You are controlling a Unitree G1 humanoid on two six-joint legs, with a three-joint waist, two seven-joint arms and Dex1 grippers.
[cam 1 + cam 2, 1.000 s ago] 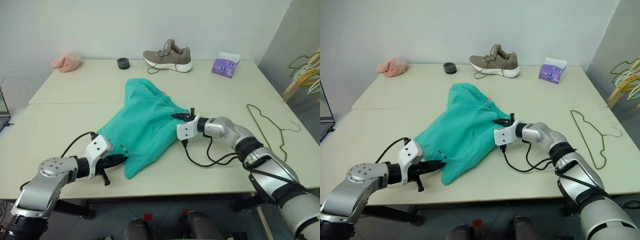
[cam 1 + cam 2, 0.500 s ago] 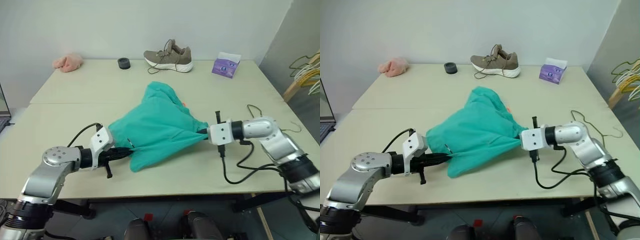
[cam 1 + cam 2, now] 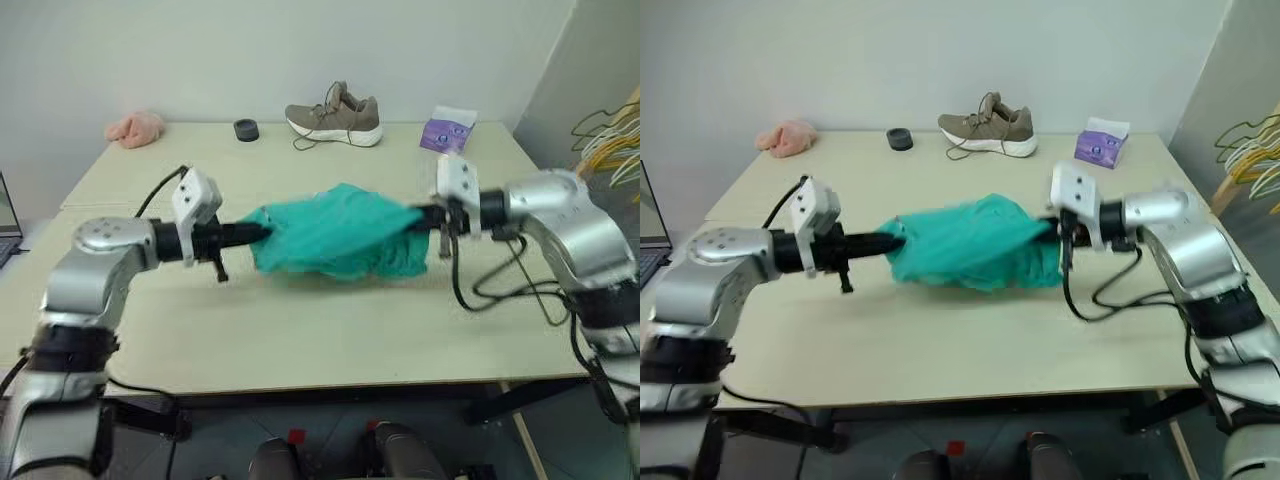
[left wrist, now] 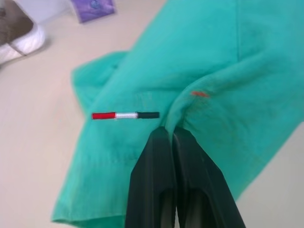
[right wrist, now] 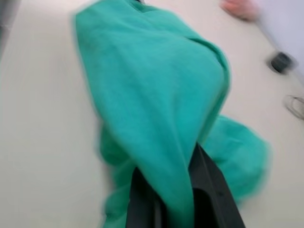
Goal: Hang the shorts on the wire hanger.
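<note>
The shorts (image 3: 340, 240) hung stretched between the two arms in the middle of the frame, lifted above the counter (image 3: 300, 330). The left gripper (image 3: 262, 232) had its fingers (image 4: 164, 161) clenched on a fold of the teal cloth at the left end. The right gripper (image 3: 418, 217) was pinched on the cloth at the right end. A shoe (image 3: 335, 112), a purple tissue pack (image 3: 445, 130), a small dark round object (image 3: 246, 129) and a pink cloth lump (image 3: 135, 127) sat along the counter's far edge, across the upper part of the frame.
</note>
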